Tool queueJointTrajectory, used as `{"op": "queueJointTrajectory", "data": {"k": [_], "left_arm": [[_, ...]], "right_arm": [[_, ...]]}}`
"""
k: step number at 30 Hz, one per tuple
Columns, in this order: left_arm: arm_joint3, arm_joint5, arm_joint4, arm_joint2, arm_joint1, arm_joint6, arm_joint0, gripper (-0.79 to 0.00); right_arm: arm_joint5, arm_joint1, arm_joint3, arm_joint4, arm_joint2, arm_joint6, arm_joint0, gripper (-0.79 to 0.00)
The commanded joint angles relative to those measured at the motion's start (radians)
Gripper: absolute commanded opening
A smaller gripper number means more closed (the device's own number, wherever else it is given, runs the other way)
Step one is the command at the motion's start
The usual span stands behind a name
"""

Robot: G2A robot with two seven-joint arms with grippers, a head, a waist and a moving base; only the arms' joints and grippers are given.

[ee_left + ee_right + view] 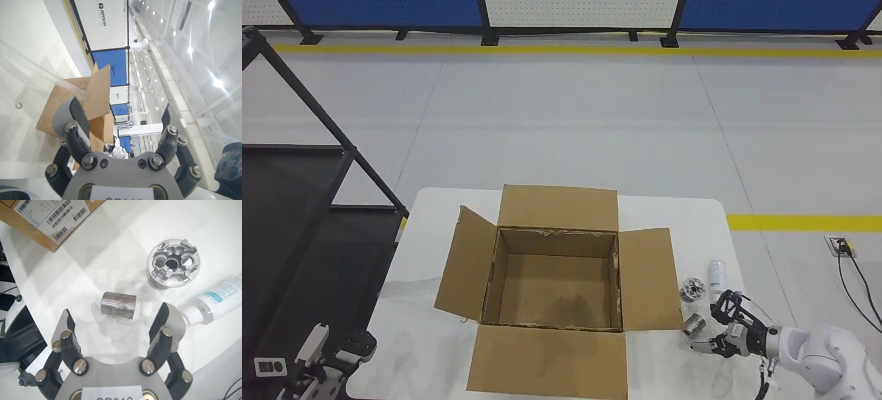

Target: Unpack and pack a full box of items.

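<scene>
Right gripper (115, 307) spread, holding nothing; short grey steel cylinder (118, 305) lies on its side just ahead of the fingertips (160, 321). Open brown cardboard box (37, 220) well beyond. Risk: cylinder rolls away if one pad touches first.

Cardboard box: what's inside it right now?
Only bare brown floor shows inside the cardboard box; no items visible. The strip of floor behind its near wall is hidden.

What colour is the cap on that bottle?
White. The cap shows best in the right wrist view.
</scene>
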Motion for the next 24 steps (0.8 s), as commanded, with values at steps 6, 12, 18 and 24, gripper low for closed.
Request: {"op": "queueJointTrajectory", "data": {"k": [6, 12, 18, 24], "left_arm": [[0.0, 0.0, 0.0, 0.0, 0.0, 0.0, 0.0, 0.0], [0.0, 0.0, 0.0, 0.0, 0.0, 0.0, 0.0, 0.0], [0.0, 0.0, 0.0, 0.0, 0.0, 0.0, 0.0, 0.0], [0.0, 0.0, 0.0, 0.0, 0.0, 0.0, 0.0, 0.0]], "right_arm": [[0.095, 0.013, -0.173, 0.055, 0.088, -0.075, -0.14, 0.0], [0.188, 0.017, -0.345, 0.257, 0.179, -0.098, -0.278, 0.0], [0.299, 0.013, -0.462, 0.521, 0.235, -0.125, -0.383, 0.0], [0.335, 0.013, -0.512, 0.599, 0.244, -0.113, -0.416, 0.0]]}}
